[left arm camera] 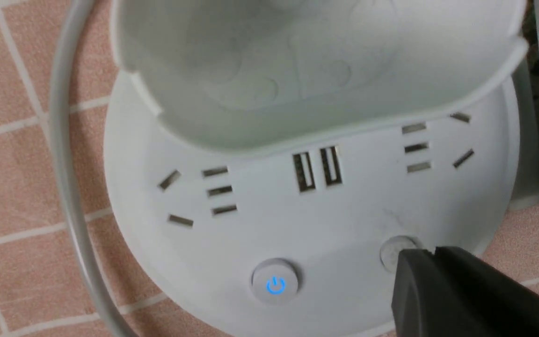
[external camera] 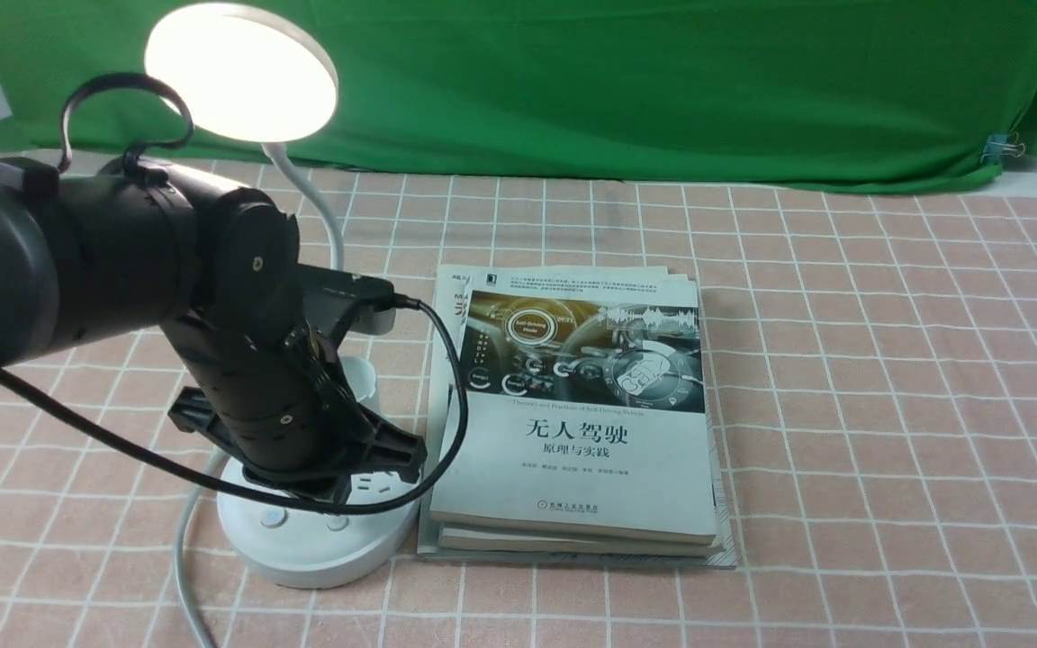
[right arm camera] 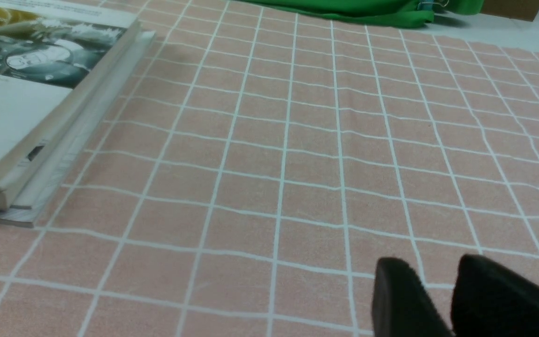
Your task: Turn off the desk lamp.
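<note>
The desk lamp is lit: its round disc head (external camera: 241, 70) glows at the back left, on a thin bent neck (external camera: 320, 207) over a round white base (external camera: 302, 553). In the left wrist view the base (left arm camera: 344, 224) shows sockets, two USB slots, a cup holder (left arm camera: 316, 70) and two buttons. One button (left arm camera: 275, 282) bears a blue lit power sign. My left gripper (left arm camera: 433, 252) is shut, with nothing held, and its tips rest on the edge of the plain button (left arm camera: 392, 249). My right gripper (right arm camera: 438, 269) hangs open over bare cloth, far from the lamp.
A stack of books (external camera: 572, 405) lies right beside the lamp base, its edge showing in the right wrist view (right arm camera: 26, 117). The lamp's white cable (external camera: 184, 558) trails toward the front. Green cloth (external camera: 572, 81) hangs at the back. Pink checked cloth (external camera: 888, 405) covers the table.
</note>
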